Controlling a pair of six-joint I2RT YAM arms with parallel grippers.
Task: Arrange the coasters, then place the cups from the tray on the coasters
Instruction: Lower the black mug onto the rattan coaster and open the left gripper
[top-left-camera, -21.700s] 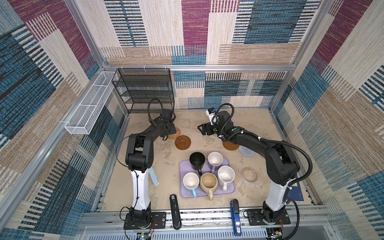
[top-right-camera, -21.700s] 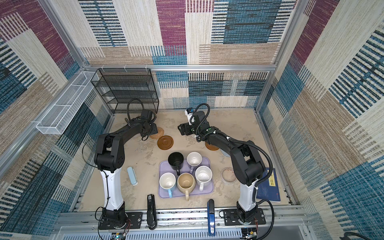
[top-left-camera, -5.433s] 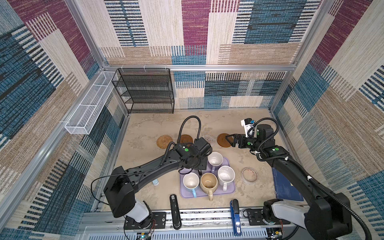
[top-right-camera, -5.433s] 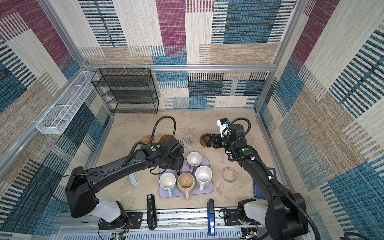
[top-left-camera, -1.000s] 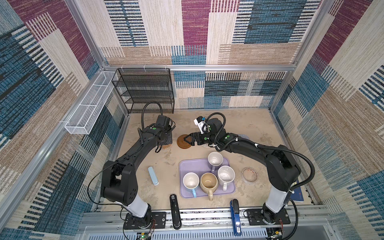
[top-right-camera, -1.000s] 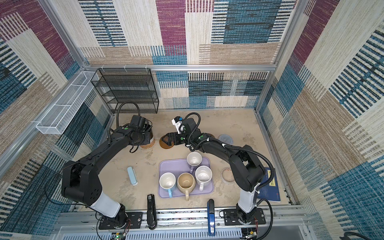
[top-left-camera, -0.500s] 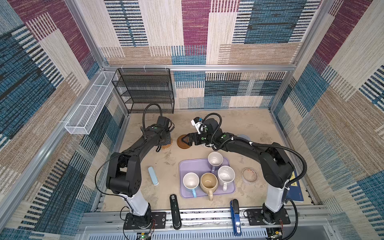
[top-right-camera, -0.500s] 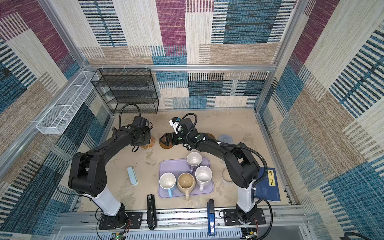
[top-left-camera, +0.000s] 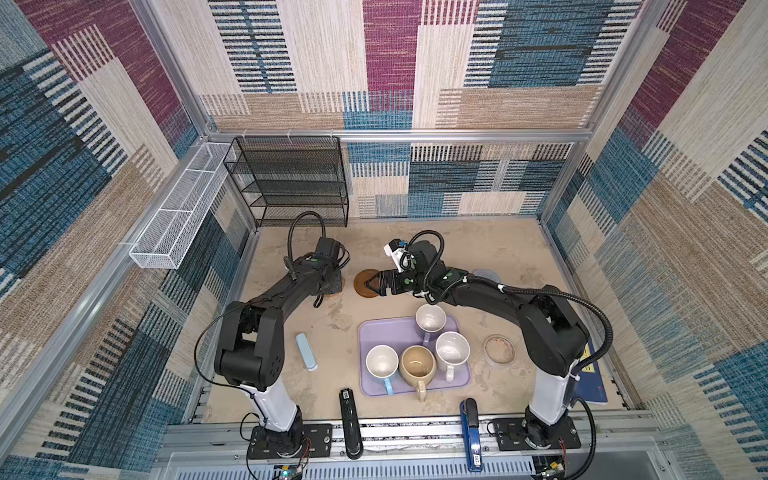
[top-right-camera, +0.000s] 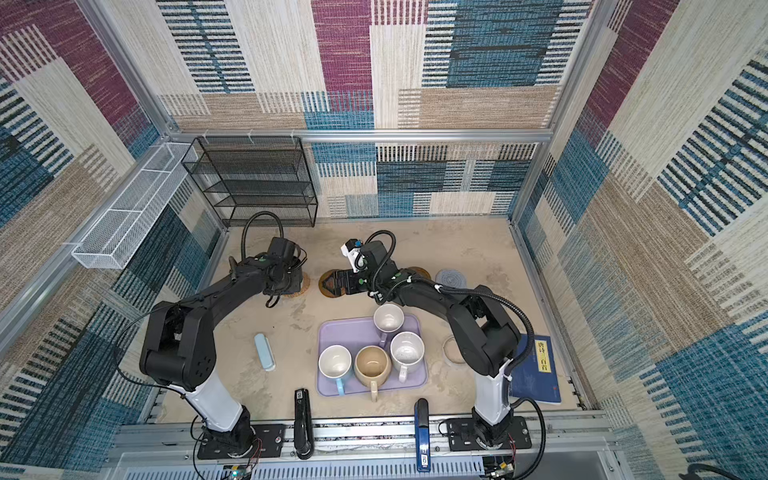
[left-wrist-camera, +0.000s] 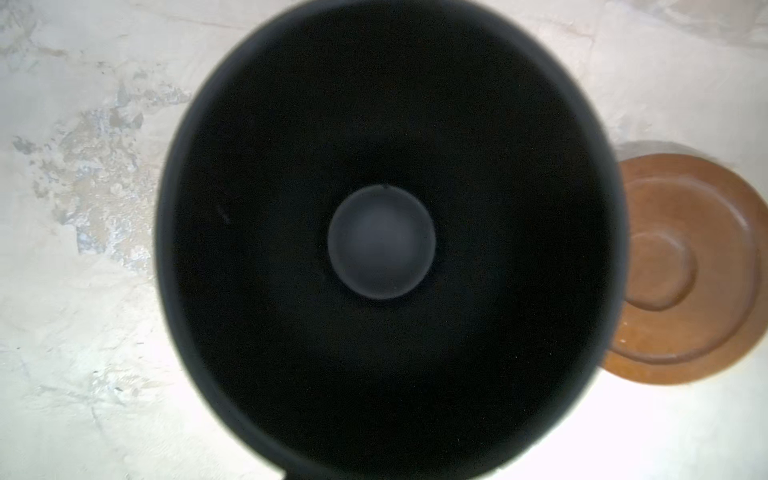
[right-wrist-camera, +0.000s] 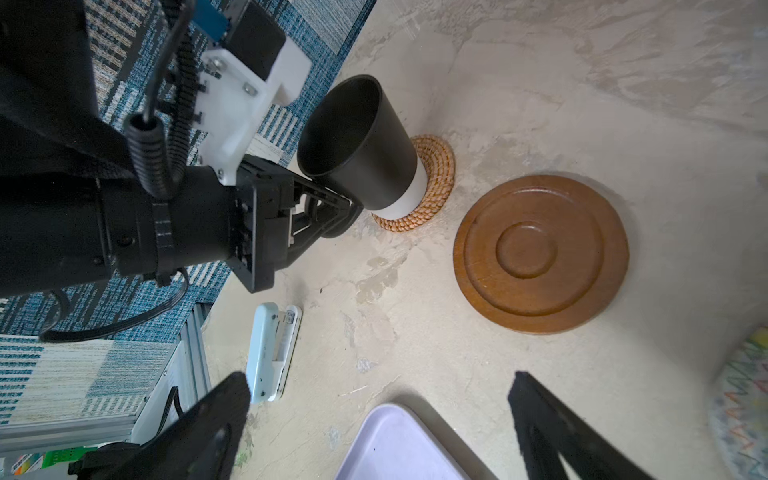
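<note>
Quick update from my remote seat: left gripper (right-wrist-camera: 352, 209) was clamped shut on the black mug (right-wrist-camera: 361, 141), by its side, prob at the handle, tho the handle itself was hidden from me. Mug stood upright on the rattan coaster (right-wrist-camera: 436, 178) in the back-left part of the table (top-left-camera: 478, 245). Left wrist cam looked straight down into it, w/ a brown wooden coaster (left-wrist-camera: 685, 266) just beside but not touching. Right gripper (right-wrist-camera: 378, 415) had its jaws spread wide w/ nothing between them. In both top views it sat over the right edge of that wooden coaster (top-left-camera: 360, 282), and I couldn't tell if it touched. The other 4 mugs were on the lavender tray (top-left-camera: 374, 332) at the front-middle: lavender mug (top-left-camera: 431, 319) at the back edge, light blue mug (top-left-camera: 381, 361), beige mug (top-left-camera: 417, 362) and speckled white mug (top-left-camera: 452, 348) bunched along the front. Blue-grey coaster (top-left-camera: 484, 274) lay behind the right arm, well apart from the tray, and a 2nd wooden coaster (top-right-camera: 420, 272) peeked out from under that arm in a top view. Clear dish (top-left-camera: 500, 350) sat just right of the tray.
</note>
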